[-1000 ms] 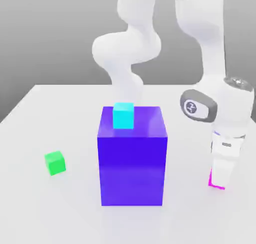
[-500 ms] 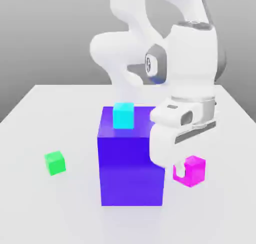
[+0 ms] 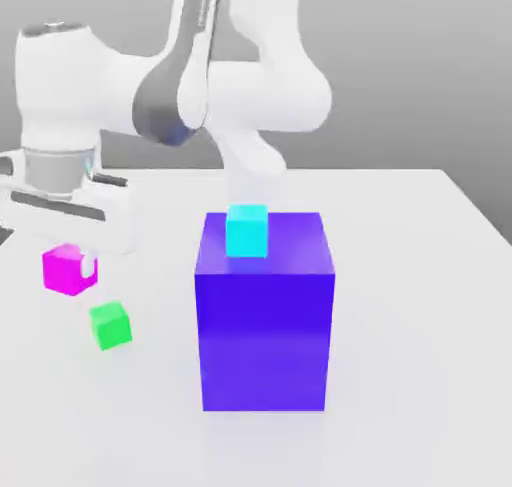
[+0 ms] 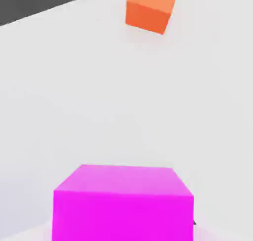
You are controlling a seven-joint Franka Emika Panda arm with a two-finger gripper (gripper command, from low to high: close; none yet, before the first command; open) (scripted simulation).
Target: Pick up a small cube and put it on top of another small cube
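The gripper (image 3: 82, 265) is closed on the small magenta cube (image 3: 66, 269), holding it clear of the counter (image 3: 420, 275) near the counter's edge on the exterior view's left. A sec ago that cube was down low over by the opposite edge, on the exterior view's right; half a sec ago it hung just to the right of the big blue block (image 3: 264, 310). So the arm has swung the load right across, past the block, w/ the grip unchanged throughout. In the hand view the magenta cube (image 4: 123, 203) sits square and close under the camera, w/ bare counter beyond it and an orange cube (image 4: 150, 8) further off near the counter's edge.

Target is the small green cube (image 3: 110, 325), resting on the counter near that same left edge, unmoved over the last sec. The magenta cube hangs above it and a bit off to the exterior view's left, close but not touching, and not yet lined up over it as far as I can tell.

The cyan cube (image 3: 247, 230) sits on top of the blue block, same spot as before, out of the way.

Meaning for the task: pick is done, carry is nearly done. What's left, by my read, is a small shift to centre magenta over green, then a slow descent and release. Risk: cubes are small, so an off-centre drop could tip it off or knock green.
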